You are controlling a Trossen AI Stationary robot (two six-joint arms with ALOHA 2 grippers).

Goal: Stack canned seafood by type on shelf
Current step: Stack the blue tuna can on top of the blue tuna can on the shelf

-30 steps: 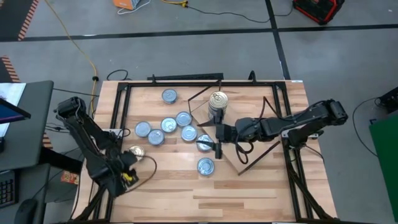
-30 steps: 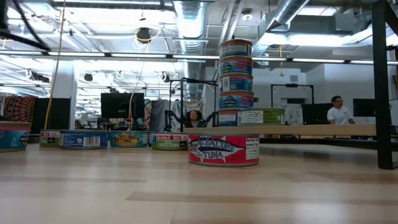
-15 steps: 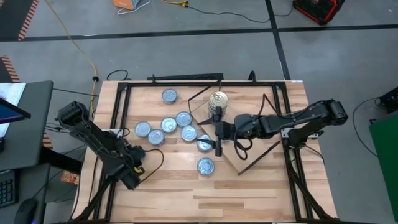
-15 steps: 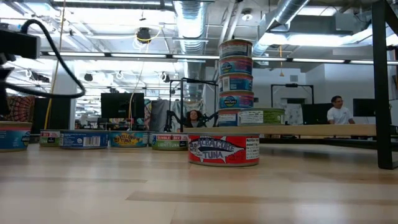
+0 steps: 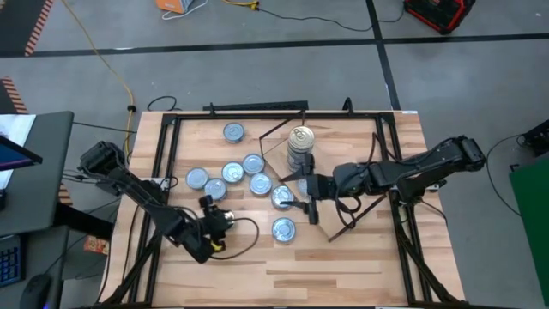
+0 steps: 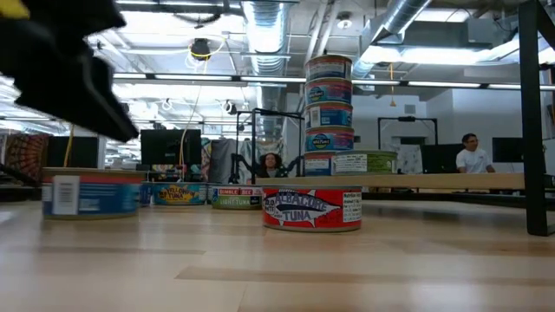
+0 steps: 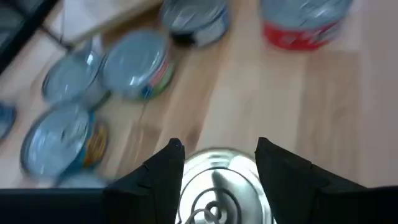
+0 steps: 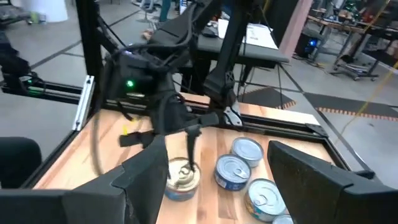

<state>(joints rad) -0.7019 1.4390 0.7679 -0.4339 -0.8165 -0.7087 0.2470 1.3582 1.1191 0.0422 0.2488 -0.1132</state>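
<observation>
My left gripper (image 5: pixel 214 218) is shut on a silver-lidded tin (image 7: pixel 217 190) at the table's near left. The low view shows this tin (image 6: pixel 91 192) level, under the dark arm. Several loose tins (image 5: pixel 232 172) lie on the tabletop left of the shelf (image 5: pixel 343 163), a light-wood board in a dark frame. A tall stack of tins (image 5: pixel 300 142) stands on the shelf's far corner (image 6: pixel 329 113). A red-labelled tin (image 6: pixel 312 208) sits alone nearer the front (image 5: pixel 284 229). My right gripper (image 5: pixel 306 202) hovers open beside the shelf's left edge, with nothing between its fingers (image 8: pixel 217 155). My left gripper pinches the tin's round side wall (image 7: pixel 186 180) between its two fingers (image 7: pixel 171 163), one on each opposite side. The fingers slant down at it from the table's left. The tin sits level, lid up; whether its bottom rests on the tabletop I cannot tell.
The table's dark metal frame (image 5: pixel 163 154) runs along its left, far and right sides. Bare planks (image 5: pixel 343 266) stretch along the near edge. A person (image 6: pixel 469 152) sits in the room far behind the table.
My left gripper has swung from the table's left edge toward the right, rolling its wrist, and has brought the silver-lidded tin along, now closer to the loose tins.
</observation>
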